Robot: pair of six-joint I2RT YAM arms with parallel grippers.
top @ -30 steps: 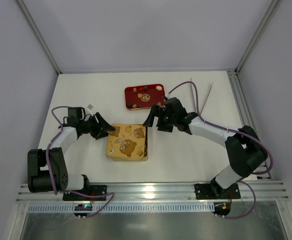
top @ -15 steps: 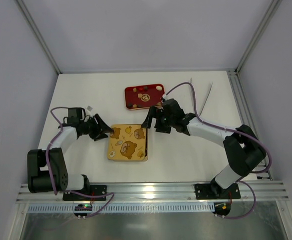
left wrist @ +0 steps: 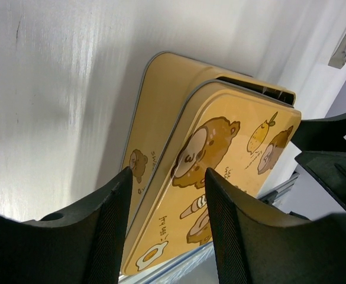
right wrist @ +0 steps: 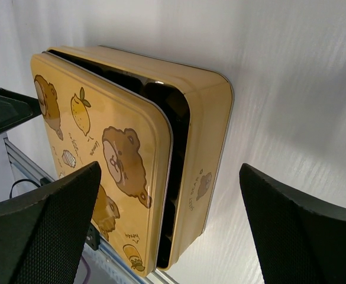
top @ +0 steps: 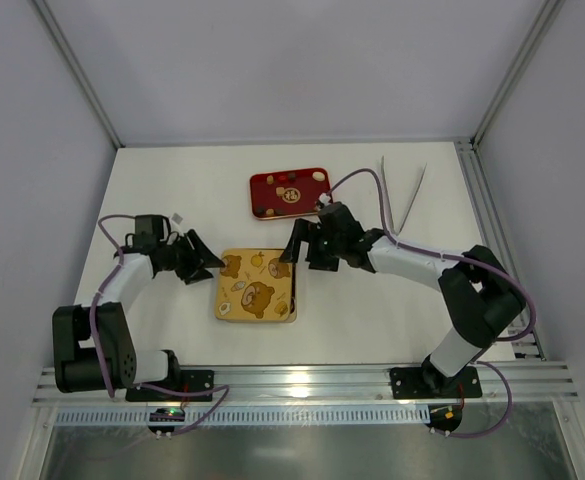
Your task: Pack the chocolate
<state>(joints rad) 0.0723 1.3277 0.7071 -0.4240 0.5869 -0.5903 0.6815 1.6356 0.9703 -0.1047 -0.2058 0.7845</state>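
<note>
The gold box (top: 255, 285) sits mid-table with its bear-printed lid (left wrist: 232, 160) lying on it, shifted so a dark gap (right wrist: 173, 118) shows along one side. Whatever is inside is hidden. A few small chocolate pieces (top: 318, 177) lie in the red tray (top: 290, 192) behind it. My left gripper (top: 205, 260) is open and empty at the box's left edge; in the left wrist view (left wrist: 168, 177) the lid's edge shows between the fingers. My right gripper (top: 294, 243) is open and empty over the box's far right corner, as the right wrist view (right wrist: 170, 171) also shows.
A pair of white tweezers (top: 404, 195) lies at the back right. Aluminium rails run along the right edge (top: 482, 200) and the front of the table (top: 302, 380).
My left gripper has moved a little to the left, still at the lid's edge. My right gripper has moved slightly left. The lid now sits more squarely over the box.
</note>
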